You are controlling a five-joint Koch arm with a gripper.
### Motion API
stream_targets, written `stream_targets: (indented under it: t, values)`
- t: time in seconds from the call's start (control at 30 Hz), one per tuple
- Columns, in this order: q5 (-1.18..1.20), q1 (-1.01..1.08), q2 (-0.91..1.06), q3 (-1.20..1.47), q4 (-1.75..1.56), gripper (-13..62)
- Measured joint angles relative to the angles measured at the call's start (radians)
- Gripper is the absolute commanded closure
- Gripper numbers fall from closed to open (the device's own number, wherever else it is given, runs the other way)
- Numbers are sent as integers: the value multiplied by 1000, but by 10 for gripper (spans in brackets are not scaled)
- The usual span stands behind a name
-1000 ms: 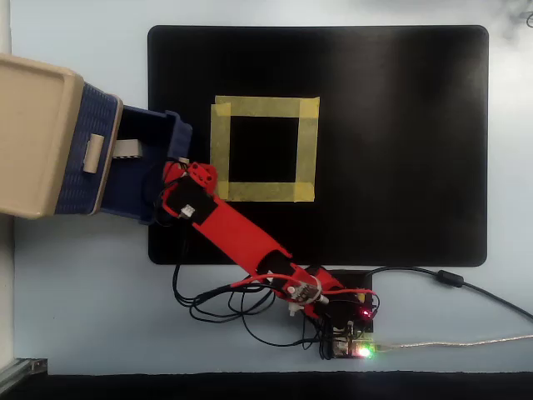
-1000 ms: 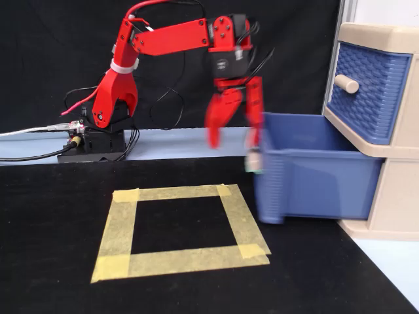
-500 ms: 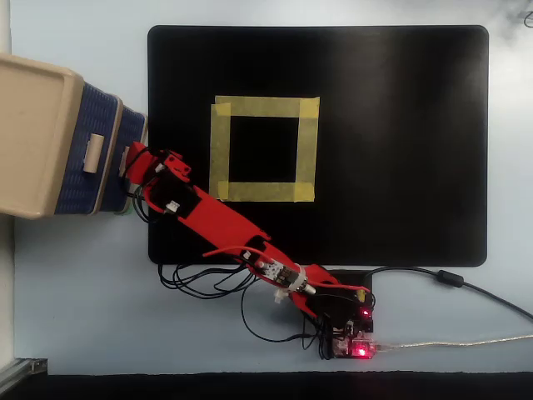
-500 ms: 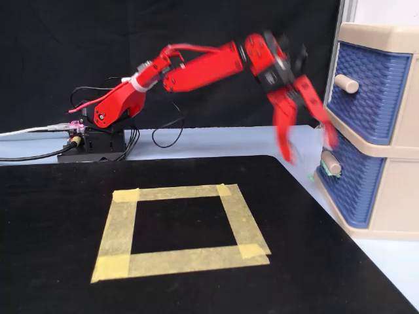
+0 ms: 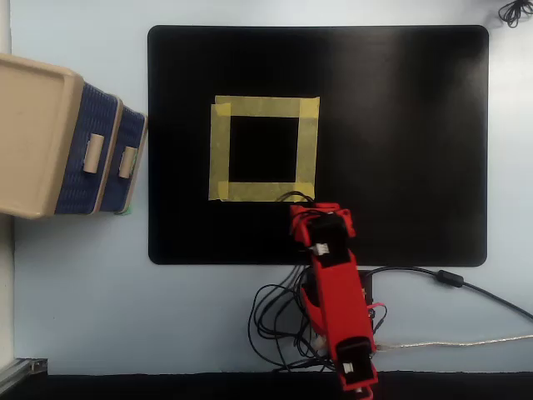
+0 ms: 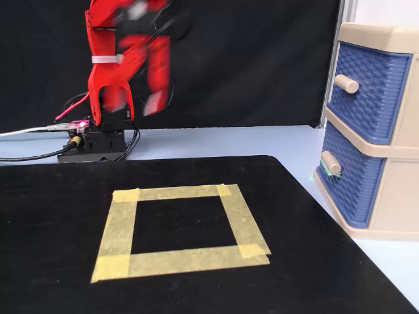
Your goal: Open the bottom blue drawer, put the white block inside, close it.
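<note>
The bottom drawer [image 6: 346, 180] sits flush in the cabinet [image 5: 33, 133], well apart from the hand [image 6: 152, 98]. The blurred hand hangs over the arm's base; whether its jaws are spread cannot be told. The block is not visible.

Light's even and bright in both views, you get no hard shadows on the black mat [image 5: 400, 125]. The mat shows a soft sheen above the tape square [image 5: 263, 149] in the overhead view. In the fixed view the red arm [image 6: 127, 49] is motion-blurred, so you can't read its outline; the cabinet [image 6: 383, 131] right of the square stays sharp. The dark backdrop behind the arm is flat, no detail.
</note>
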Motion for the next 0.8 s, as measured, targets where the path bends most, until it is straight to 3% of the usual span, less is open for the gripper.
stream_targets:
  t: [0.1, 0.23, 0.8]
  values:
    - [167, 104, 239, 494, -198, 159]
    - [298, 150, 341, 739, -337, 157]
    - [324, 236, 341, 825, -267, 144]
